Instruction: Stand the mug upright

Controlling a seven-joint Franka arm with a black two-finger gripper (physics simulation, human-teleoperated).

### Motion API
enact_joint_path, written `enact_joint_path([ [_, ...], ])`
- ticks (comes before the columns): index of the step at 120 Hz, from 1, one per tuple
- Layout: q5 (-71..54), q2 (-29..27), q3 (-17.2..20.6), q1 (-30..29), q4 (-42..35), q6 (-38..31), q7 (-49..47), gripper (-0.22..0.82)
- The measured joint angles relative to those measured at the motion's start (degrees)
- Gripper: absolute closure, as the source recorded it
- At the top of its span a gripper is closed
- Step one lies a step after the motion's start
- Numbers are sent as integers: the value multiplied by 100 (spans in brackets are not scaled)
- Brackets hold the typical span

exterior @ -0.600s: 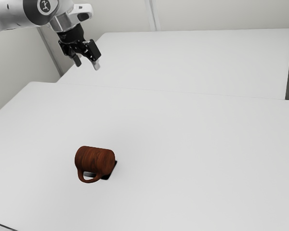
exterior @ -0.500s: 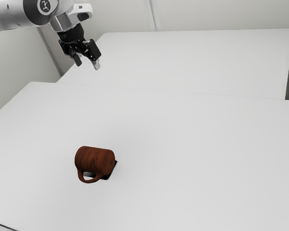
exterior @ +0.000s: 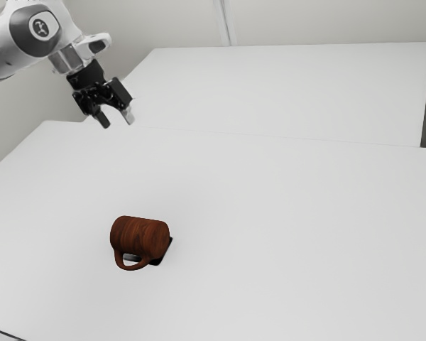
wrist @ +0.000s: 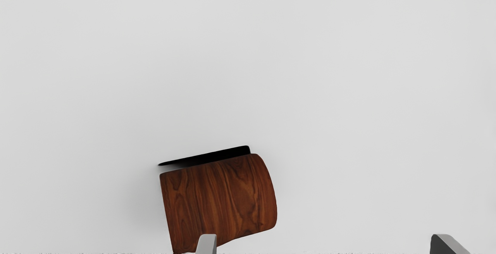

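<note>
Corner mark: a thin dark line (exterior: pixel 6 334) crosses the exterior view's near left corner; its nature cannot be told.
Mug handle: the loop (exterior: pixel 132 267) faces the exterior view's near side.
Mug: brown wood-grained mug (exterior: pixel 140 236), lying on its side on the near white table (exterior: pixel 298 234), toward the exterior view's left. Which end is the mouth cannot be told.
Under the mug: a flat black object shows along one long side of the body.
Room around mug: white surface extends on every side of it, widest toward the exterior view's right; the table's left edge is well apart from it.
Gripper: black gripper (exterior: pixel 118 123) above the table, well apart from the mug, fingers wide apart, hold of nothing. In the wrist view one fingertip overlaps the mug; the other is over white surface.
Arm: white arm (exterior: pixel 35 32) enters at the exterior view's upper left.
Far surface: a second white surface (exterior: pixel 291 89) adjoins the table's far edge; its own right edge drops off beside a dark strip.
Wall: pale wall (exterior: pixel 319 21) behind, with a vertical seam.
</note>
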State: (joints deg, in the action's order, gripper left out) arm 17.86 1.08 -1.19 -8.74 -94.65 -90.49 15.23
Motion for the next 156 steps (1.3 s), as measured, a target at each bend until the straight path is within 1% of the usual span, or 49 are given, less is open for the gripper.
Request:
enact_joint_path([
  [24, 1001, 11, -757, -245, -858, 145, 594, 0],
  [37, 1314, 0, -989, -517, -1339, 129, 947, 0],
  [53, 1545, 22, -1055, -957, -1692, -2, 1359, 0],
  [65, 1673, 52, -1082, -1133, -1884, -138, 1641, 0],
  [77, 1799, 166, -1142, -1001, -1965, -244, 1905, 0],
  [92, 1939, 331, -1160, -431, -2075, -323, 2190, 0],
  [99, 1994, 353, -1161, -292, -2139, -346, 2307, 0],
  [114, 2070, 366, -1225, -401, -2209, -379, 2539, 0],
  [128, 2109, 558, -1257, -518, -2258, -395, 2720, 0],
  [156, 2530, 639, -1264, -536, -2848, -465, 3047, 0],
])
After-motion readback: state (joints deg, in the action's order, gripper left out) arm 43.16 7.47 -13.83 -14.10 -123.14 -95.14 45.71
